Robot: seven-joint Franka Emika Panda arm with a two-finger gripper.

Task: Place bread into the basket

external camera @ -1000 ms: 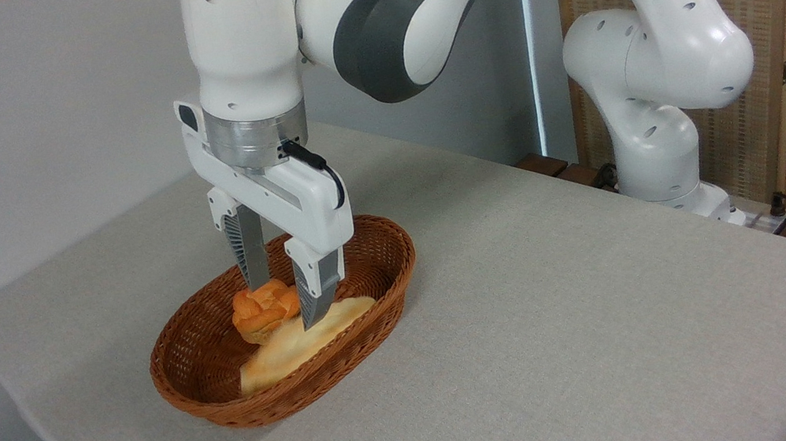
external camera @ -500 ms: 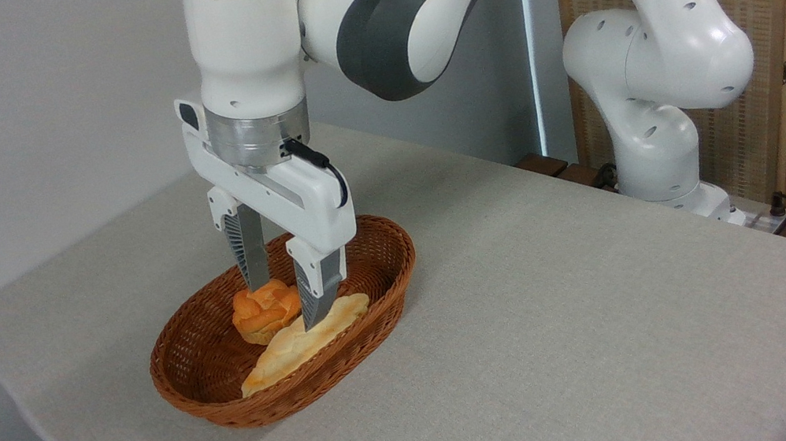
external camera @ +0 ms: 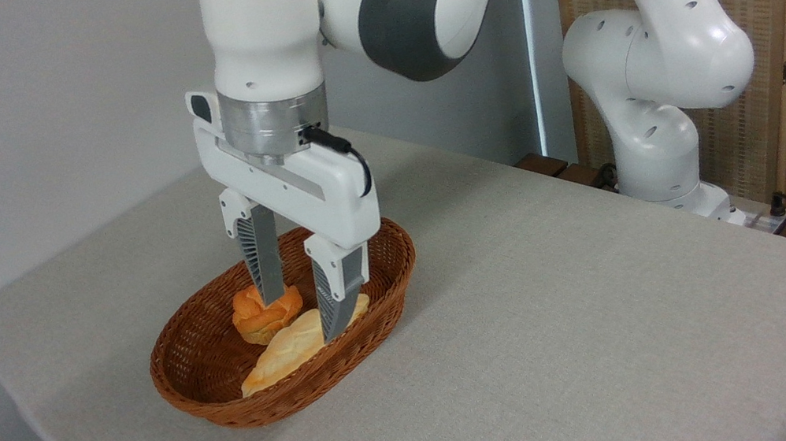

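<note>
the gripper (external camera: 306, 313) hangs spread and empty over the bread (external camera: 293, 349) in the basket (external camera: 295, 398), beside an orange roll (external camera: 261, 316).

The gripper (external camera: 304, 311) hangs with its fingers spread above the basket (external camera: 232, 403), whose woven rim rings it on every side. Right beneath it lie the bread (external camera: 284, 354) and an orange bun (external camera: 258, 319), covering part of the basket floor. Beyond the rim, to its right and in front, the table (external camera: 577, 317) lies bare.
</note>
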